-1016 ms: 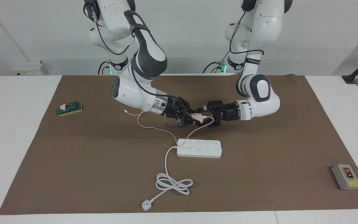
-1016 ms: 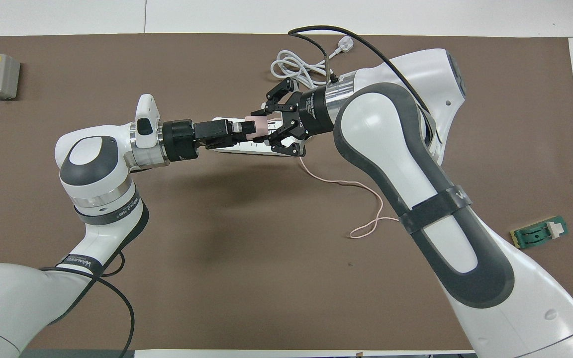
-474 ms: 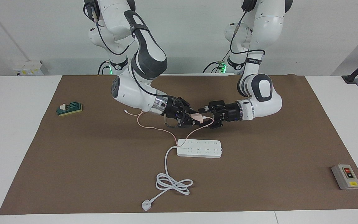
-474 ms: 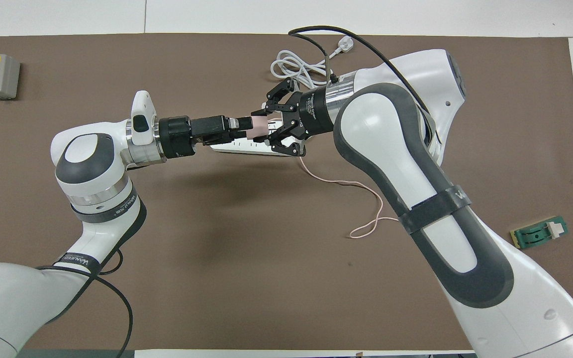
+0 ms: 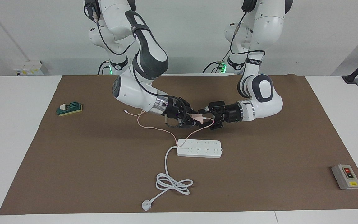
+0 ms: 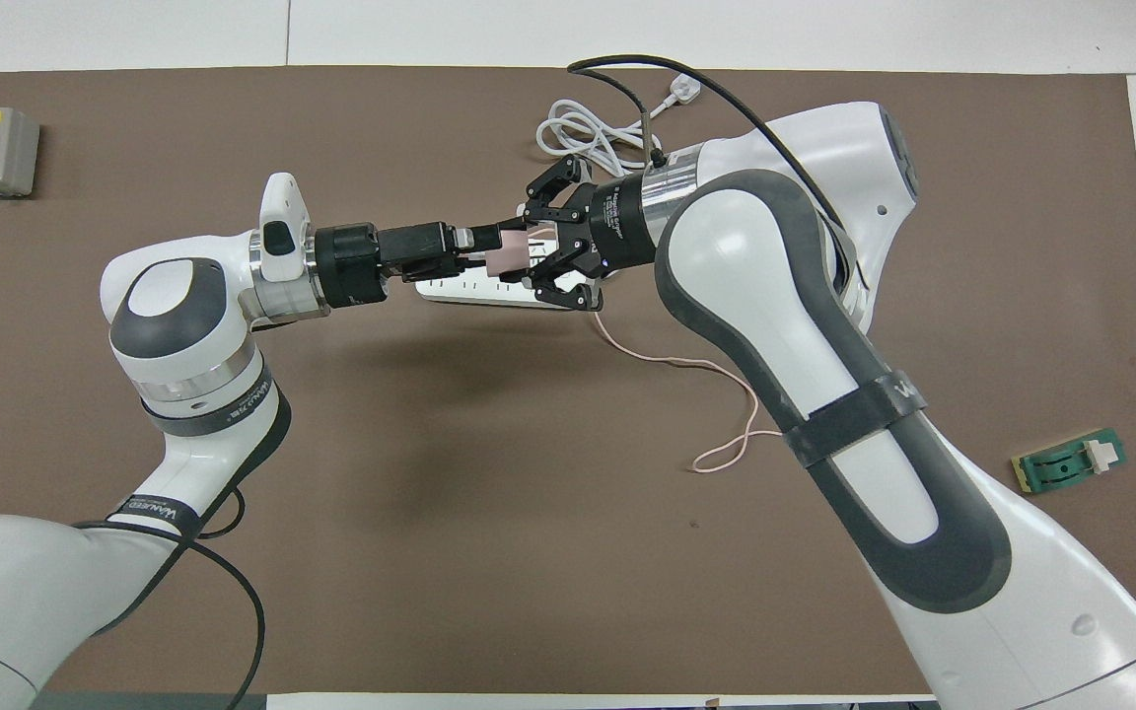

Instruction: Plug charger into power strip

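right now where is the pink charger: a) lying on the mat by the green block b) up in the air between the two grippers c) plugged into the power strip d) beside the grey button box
b: the charger sits raised between the right gripper and the left gripper, above the mat, while the power strip lies with nothing plugged in.

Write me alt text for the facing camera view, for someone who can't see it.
Two white robot arms meet above a brown mat, the right tool shut on a small pink charger while the left tool stands open at it. A white power strip lies on the mat below them, with nothing plugged in; its thick white cord coils farther from the robots.
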Tool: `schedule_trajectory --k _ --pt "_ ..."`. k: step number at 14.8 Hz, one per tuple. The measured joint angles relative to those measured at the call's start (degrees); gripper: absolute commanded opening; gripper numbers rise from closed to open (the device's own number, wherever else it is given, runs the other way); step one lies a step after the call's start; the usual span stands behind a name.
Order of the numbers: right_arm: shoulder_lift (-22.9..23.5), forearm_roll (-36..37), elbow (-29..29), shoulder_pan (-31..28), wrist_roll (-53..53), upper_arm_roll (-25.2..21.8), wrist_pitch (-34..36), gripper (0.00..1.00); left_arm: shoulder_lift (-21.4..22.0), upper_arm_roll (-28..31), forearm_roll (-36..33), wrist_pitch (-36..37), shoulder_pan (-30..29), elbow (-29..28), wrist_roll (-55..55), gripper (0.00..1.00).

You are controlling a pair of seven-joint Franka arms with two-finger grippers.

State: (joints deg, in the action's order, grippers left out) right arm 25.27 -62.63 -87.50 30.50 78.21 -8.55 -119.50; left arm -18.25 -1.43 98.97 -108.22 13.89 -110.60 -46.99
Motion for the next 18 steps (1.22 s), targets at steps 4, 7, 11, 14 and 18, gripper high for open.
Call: schedule_trajectory --k 4,7,11,14,18 --pt "0.00 0.00 -0.07 0.00 0.00 0.00 -0.04 0.00 -0.28 0.00 0.00 0.00 0.00 0.02 -0.04 0.91" --pt "0.00 0.00 -0.08 0.00 0.00 0.00 -0.12 0.00 -0.40 0.08 0.00 0.00 -0.12 0.13 -0.20 0.81" --pt "0.00 0.00 -0.08 0.00 0.00 0.00 -0.14 0.00 -0.40 0.21 0.00 0.01 -0.43 0.18 -0.28 0.60" --pt "0.00 0.00 -0.08 0.00 0.00 0.00 -0.15 0.00 -0.41 0.21 0.00 0.01 -0.46 0.18 -0.32 0.48" --pt "0.00 0.00 -0.09 0.00 0.00 0.00 -0.16 0.00 -0.41 0.21 0.00 0.02 -0.58 0.20 -0.36 0.43"
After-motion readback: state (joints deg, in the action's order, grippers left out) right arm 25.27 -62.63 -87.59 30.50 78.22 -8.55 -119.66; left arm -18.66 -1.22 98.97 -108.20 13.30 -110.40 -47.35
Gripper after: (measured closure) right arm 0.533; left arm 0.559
